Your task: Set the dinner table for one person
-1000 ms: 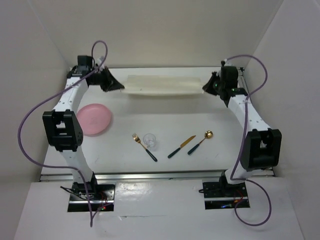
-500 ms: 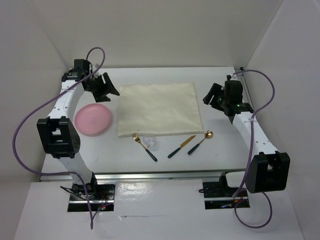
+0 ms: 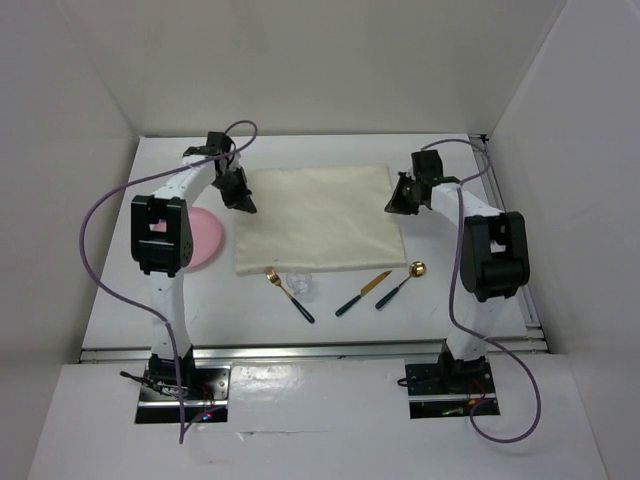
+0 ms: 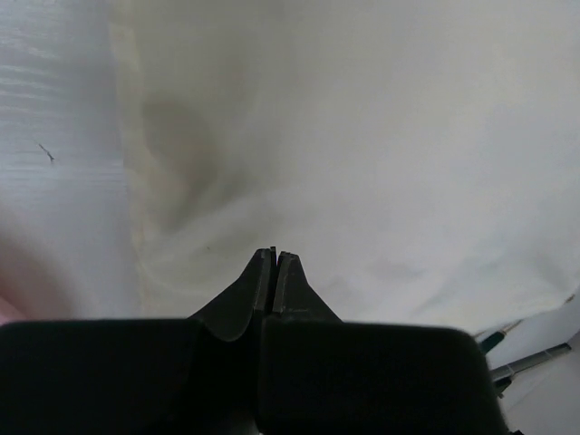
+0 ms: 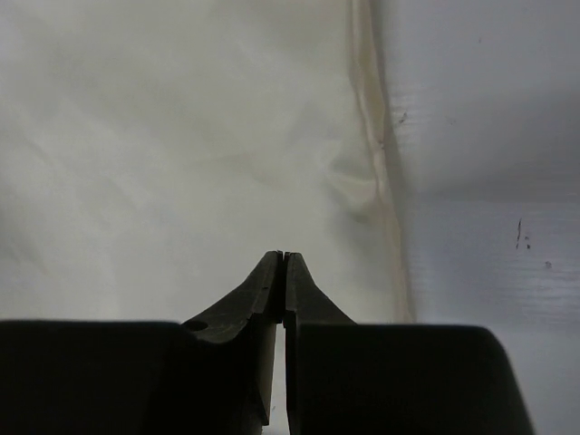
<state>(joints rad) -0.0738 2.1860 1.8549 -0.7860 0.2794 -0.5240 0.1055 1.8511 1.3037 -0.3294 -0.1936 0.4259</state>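
A: Arms?

B: Both are folded, with elbows high and wrists dropped toward the far half. The left gripper [image 3: 240,197] is over the left edge of the cream cloth [image 3: 320,215], and the right gripper [image 3: 398,200] is over its right edge.

A: Pincers?

B: Both are clenched. In each wrist view the fingertips meet above the cloth, with nothing seen between them.

A: Surface, room?

B: Plain pale walls [image 3: 300,60] box in three sides. The cloth lies flat, slightly rumpled near each gripper.

A: Dinner table?

B: The dinner table [image 3: 250,320] is glossy white, rectangular and far larger than the cloth. It runs from the arm bases to the back wall. A pink plate [image 3: 210,240] sits at the left, partly behind the left arm. A fork [image 3: 288,293], glass [image 3: 300,283], knife [image 3: 362,293] and spoon [image 3: 400,285] are lined up near the cloth's front edge.
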